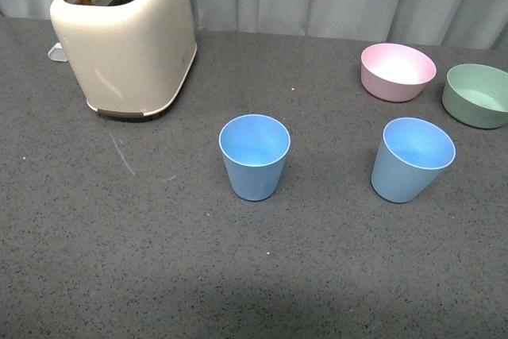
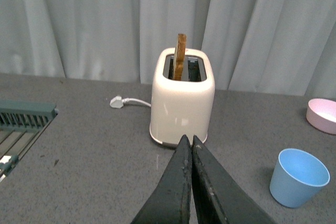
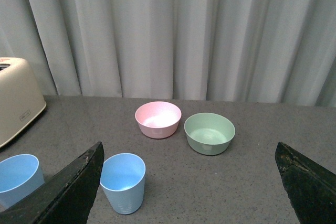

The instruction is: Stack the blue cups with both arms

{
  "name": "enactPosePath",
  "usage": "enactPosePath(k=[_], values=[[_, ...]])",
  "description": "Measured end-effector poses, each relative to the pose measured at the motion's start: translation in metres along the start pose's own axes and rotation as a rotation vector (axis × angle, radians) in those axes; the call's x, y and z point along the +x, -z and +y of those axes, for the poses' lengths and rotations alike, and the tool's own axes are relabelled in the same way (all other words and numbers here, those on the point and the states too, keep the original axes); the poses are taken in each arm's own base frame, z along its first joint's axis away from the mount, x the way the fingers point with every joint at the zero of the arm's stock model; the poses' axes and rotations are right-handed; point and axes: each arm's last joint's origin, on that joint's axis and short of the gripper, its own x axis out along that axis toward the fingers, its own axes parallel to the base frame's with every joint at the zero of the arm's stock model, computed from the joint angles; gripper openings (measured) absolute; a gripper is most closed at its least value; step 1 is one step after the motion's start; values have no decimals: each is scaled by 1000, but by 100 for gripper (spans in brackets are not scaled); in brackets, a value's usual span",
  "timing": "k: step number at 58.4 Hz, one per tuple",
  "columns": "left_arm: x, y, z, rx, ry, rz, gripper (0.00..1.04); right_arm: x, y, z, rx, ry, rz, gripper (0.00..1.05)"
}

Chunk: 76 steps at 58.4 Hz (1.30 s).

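Cup one (image 1: pixel 254 156), tapered matte light-blue plastic, at frame centre on speckled grey tabletop (image 1: pixel 119 260); cup two (image 1: pixel 413 159), identical, at centre right, well apart; left gripper (image 2: pixel 190 145), black jaws pressed together, empty; right gripper (image 3: pixel 189 150), jaws spread wide, empty.

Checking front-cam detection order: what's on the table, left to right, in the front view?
cream boxy toaster → light blue tapered plastic cup → second identical light blue cup → pale green round bowl. Pink round bowl omitted: it sits behind and overlaps the second cup's span.
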Motion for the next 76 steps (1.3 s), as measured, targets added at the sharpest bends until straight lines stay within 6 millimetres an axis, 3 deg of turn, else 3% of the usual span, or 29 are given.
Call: enactPosePath(k=[10, 16, 20, 25, 30, 40, 52, 66, 76], values=[[0, 0, 0, 0, 0, 0, 6, 0, 0, 0, 0, 0, 0, 95], [0, 0, 0, 0, 0, -1, 31, 0, 0, 0, 0, 0, 0, 95], [0, 0, 0, 0, 0, -1, 42, 0, 0, 0, -5, 1, 3, 95], [0, 0, 0, 0, 0, -1, 56, 2, 3, -1, -141, 41, 94, 95], [0, 0, 0, 0, 0, -1, 72, 10, 6, -1, -273, 37, 161, 95], [0, 0, 0, 0, 0, -1, 100, 39, 5, 1, -304, -1, 248, 95], [0, 0, 0, 2, 0, 0, 98, 94, 16, 4, -216, -37, 448, 95], [0, 0, 0, 2, 0, -1, 98, 180, 45, 14, -59, -64, 729, 95], [0, 0, 0, 2, 0, -1, 98, 206, 55, 21, 11, -63, 824, 95]])
